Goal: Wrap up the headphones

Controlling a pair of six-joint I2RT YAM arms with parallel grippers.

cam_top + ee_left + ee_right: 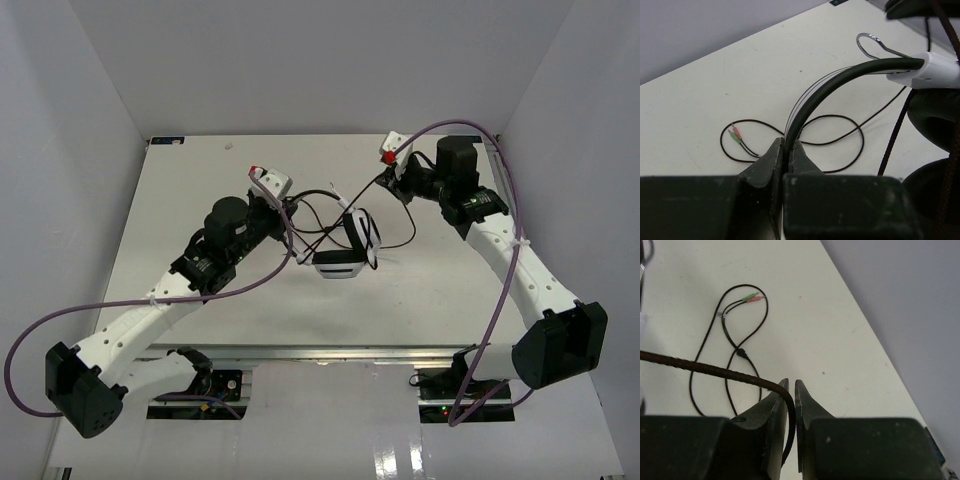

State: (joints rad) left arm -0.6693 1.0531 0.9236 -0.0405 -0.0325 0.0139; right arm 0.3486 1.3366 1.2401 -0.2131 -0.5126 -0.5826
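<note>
White counter [200, 300], grey walls all round; left end effector [788, 150] pinches the headphones [350, 245] by the headband, right end effector [791, 390] barely parted around their cable.

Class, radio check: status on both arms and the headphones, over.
Left gripper jaws shut on the headband. Right gripper jaws pinching the braided cable, barely parted. Headphones held up mid-table, plug end lying loose. Nothing in the way.

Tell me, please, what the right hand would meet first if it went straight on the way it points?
Probably the thin cable looped on the table, beyond the right hand; depth is hard to judge.
</note>
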